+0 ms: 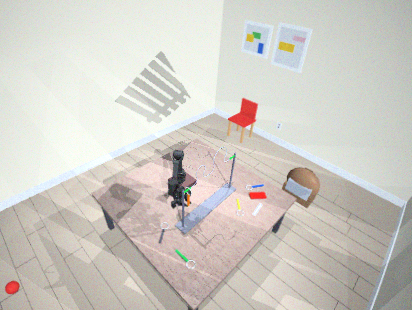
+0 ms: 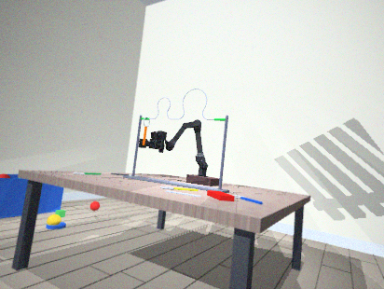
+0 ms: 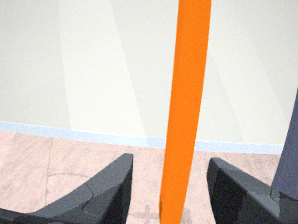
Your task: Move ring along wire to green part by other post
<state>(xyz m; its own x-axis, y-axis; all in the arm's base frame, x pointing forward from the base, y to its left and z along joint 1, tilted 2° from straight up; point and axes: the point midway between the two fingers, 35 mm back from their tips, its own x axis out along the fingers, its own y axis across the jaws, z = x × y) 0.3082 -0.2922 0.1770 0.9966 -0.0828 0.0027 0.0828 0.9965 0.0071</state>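
Note:
The orange handle (image 1: 188, 200) (image 2: 144, 134) (image 3: 190, 75) hangs down from its ring (image 2: 146, 122), which is on the green part (image 1: 187, 190) (image 2: 144, 118) beside the near post (image 1: 183, 215) (image 2: 135, 156) (image 3: 289, 160). My gripper (image 1: 182, 203) (image 2: 143, 143) (image 3: 170, 165) is open at the handle's lower part. In the wrist view the handle stands between the two fingers, with a gap on each side. The other green part (image 1: 232, 157) (image 2: 220, 119) is at the far post (image 1: 232, 172) (image 2: 224, 154). The thin grey wire (image 2: 196, 89) curves between them, above the gripper.
The near post stands just right of the fingers in the wrist view. A grey base bar (image 1: 205, 210) joins the posts. A green-handled ring (image 1: 181, 255), a dark-handled ring (image 1: 162, 235), a yellow handle (image 1: 238, 204), a blue handle (image 1: 257, 186) and a red block (image 1: 258, 195) lie on the table.

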